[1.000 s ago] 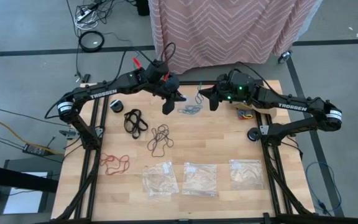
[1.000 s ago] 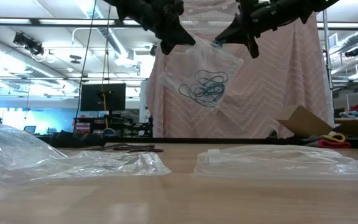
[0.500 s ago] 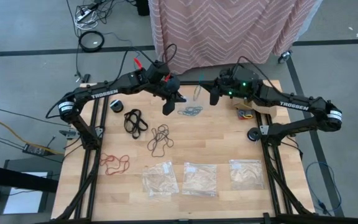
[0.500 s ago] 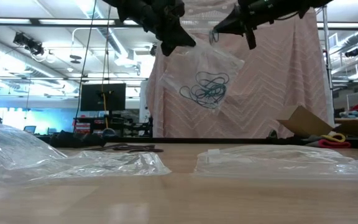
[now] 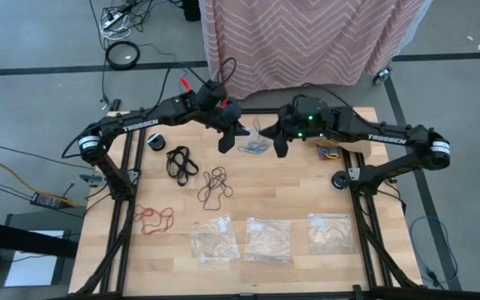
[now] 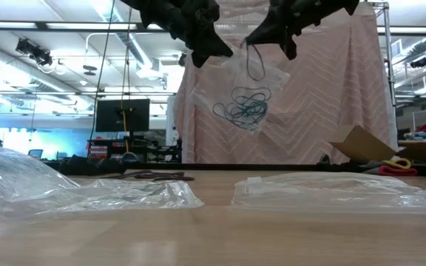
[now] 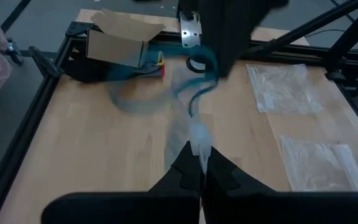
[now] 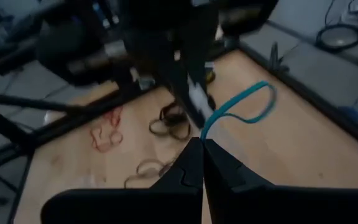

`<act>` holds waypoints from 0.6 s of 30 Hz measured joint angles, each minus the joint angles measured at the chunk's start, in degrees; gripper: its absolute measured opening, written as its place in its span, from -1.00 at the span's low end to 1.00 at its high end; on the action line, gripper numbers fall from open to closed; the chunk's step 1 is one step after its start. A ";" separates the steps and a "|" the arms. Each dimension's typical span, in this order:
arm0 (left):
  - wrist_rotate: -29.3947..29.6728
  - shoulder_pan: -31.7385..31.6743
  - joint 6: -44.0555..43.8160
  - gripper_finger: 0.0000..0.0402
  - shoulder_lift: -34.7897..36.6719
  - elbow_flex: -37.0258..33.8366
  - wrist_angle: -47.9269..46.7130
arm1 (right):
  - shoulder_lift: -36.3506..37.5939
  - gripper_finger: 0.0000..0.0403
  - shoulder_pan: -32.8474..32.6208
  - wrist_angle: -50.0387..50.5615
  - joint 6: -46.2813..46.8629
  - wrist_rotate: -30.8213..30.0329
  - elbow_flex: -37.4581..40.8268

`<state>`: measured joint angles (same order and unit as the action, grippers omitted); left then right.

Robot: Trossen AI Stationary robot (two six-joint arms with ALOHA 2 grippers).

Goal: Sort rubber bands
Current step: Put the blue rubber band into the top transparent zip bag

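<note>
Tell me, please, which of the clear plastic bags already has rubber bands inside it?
The bag hanging in the air from the left tool, with teal-blue bands in it. The three bags lying flat at the table's near edge look empty.

The high view looks straight down on the whole surface (image 5: pixel 290 192) from well above, while the low view sits at surface level, facing level across it into the room. Each wrist view looks closely past its own fingers; all share the held clear bag (image 6: pixel 246 85).

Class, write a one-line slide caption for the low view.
Left gripper holds up a clear bag of teal rubber bands while right gripper brings another teal band.
</note>
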<state>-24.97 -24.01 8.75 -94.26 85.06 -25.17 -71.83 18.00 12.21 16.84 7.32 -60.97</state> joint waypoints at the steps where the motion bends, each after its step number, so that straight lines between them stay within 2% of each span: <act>1: -0.02 0.00 0.00 -1.00 0.00 0.02 -0.02 | -0.37 -1.00 -0.05 0.69 0.02 -0.08 0.01; 9: -0.21 0.00 0.00 -1.00 0.00 0.01 -0.17 | -1.12 -1.00 0.19 3.99 0.92 -0.31 0.04; 18: -1.25 0.02 0.00 -1.00 0.02 0.00 -0.83 | -1.14 -1.00 1.04 0.21 1.03 0.34 0.04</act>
<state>-26.22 -23.99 8.75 -94.24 85.06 -25.99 -72.97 19.04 12.42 17.87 7.65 -60.93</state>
